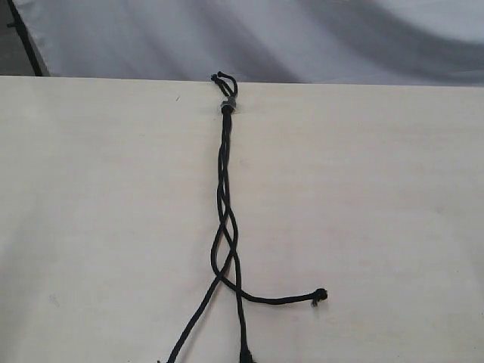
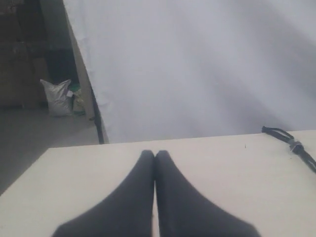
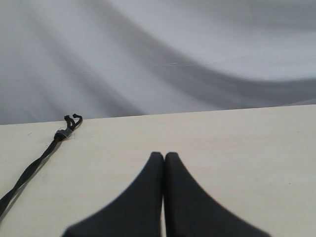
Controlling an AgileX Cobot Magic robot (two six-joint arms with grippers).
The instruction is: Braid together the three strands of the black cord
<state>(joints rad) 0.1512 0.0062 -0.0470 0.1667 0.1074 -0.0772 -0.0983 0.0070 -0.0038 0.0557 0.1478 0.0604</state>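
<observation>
The black cord [image 1: 224, 174] lies down the middle of the pale table [image 1: 91, 212], its knot with a grey band [image 1: 228, 105] and short loops at the far edge. Below the knot the three strands run twisted together, cross loosely lower down, then part: one strand [image 1: 283, 299] bends right to a knotted tip [image 1: 320, 295], one [image 1: 189, 329] runs off the lower left, one [image 1: 242, 325] goes straight down out of frame. My left gripper [image 2: 155, 154] is shut and empty over bare table, the knot [image 2: 295, 146] off to its side. My right gripper [image 3: 164, 155] is likewise shut and empty, apart from the cord [image 3: 34, 165]. Neither gripper shows in the exterior view.
A white-grey cloth backdrop [image 1: 265, 38] hangs behind the table's far edge. A dark post [image 2: 96, 113] and a white bag [image 2: 58, 98] stand on the floor beyond the table's corner in the left wrist view.
</observation>
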